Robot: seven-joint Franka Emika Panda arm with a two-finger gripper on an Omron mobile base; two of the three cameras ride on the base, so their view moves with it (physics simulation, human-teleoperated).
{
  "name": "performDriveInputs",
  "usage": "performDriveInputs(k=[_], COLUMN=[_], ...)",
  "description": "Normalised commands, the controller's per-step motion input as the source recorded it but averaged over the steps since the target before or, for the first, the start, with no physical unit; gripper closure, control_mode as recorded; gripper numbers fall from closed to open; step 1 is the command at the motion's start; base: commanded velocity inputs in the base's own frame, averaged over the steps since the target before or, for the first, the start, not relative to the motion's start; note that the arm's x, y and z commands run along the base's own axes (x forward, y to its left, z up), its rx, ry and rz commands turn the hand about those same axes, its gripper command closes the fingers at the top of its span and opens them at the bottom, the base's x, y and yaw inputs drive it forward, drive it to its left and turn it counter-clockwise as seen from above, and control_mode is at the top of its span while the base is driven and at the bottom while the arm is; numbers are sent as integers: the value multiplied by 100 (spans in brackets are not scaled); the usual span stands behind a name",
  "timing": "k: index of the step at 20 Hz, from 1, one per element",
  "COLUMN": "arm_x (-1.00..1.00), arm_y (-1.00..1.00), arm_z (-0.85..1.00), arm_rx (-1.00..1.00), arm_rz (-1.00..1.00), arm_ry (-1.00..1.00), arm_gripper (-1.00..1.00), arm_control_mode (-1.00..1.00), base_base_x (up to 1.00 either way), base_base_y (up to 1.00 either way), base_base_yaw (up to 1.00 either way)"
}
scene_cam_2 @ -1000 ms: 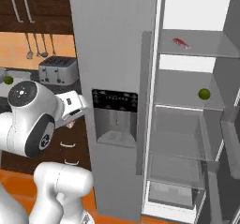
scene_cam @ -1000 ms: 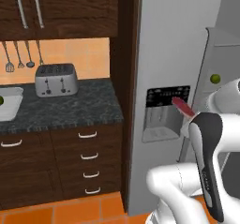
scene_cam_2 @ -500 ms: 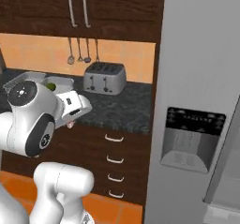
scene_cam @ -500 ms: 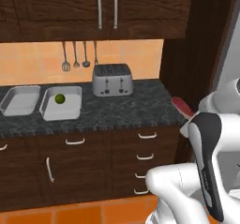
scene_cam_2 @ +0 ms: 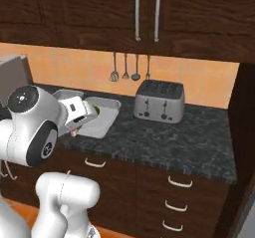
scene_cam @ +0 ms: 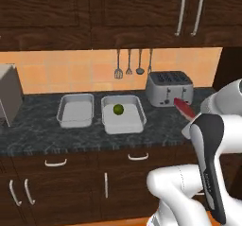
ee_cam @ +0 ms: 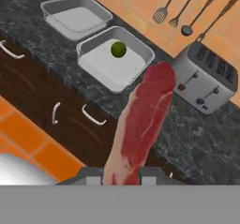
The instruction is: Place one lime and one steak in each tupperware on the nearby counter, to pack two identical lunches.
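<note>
Dark wood cabinets and an orange tiled backsplash frame the marbled counter point(scene_cam: 42, 135) running across the middle of the left base view. On it two tupperware trays sit side by side near the centre: the left tray point(scene_cam: 75, 110) looks empty, the right tray point(scene_cam: 123, 114) holds one lime point(scene_cam: 118, 109). A silver toaster point(scene_cam: 169, 88) stands to the right of them, under hanging utensils point(scene_cam: 128, 63).

In the hand view the gripper point(ee_cam: 123, 174) at the bottom centre is pinched narrow on one end of a steak point(ee_cam: 143, 120), which stretches up towards the middle of the frame, its far end near the tray with the lime point(ee_cam: 118, 48). The slab looks thin, light and limp, probably slick; held by one end it may sag or swing. A hold nearer its middle would likely carry it flatter, and setting it down end-first should let it lie along the tray
</note>
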Motion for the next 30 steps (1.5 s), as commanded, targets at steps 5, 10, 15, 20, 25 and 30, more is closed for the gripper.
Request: performDriveInputs(k=[5,10,15,20,25,30], arm_x=[0,0,19,30,22,2], arm_y=[0,0,-48,-86,14,56], arm_z=[0,0,-55,-51,-67,-44], arm_rx=[0,0,-6,0,2,31], arm_rz=[0,0,-17,-38,-68,-65], arm_ry=[0,0,0,0,-4,-3], arm_gripper=[100,100,100,100,100,100], arm_control_mode=[100,100,-100,-100,-100,-100], base_base_x=[96,51,0,0,0,0], base_base_y=[100,71,0,0,0,0], base_base_yaw=[-9,-16,0,0,0,0])
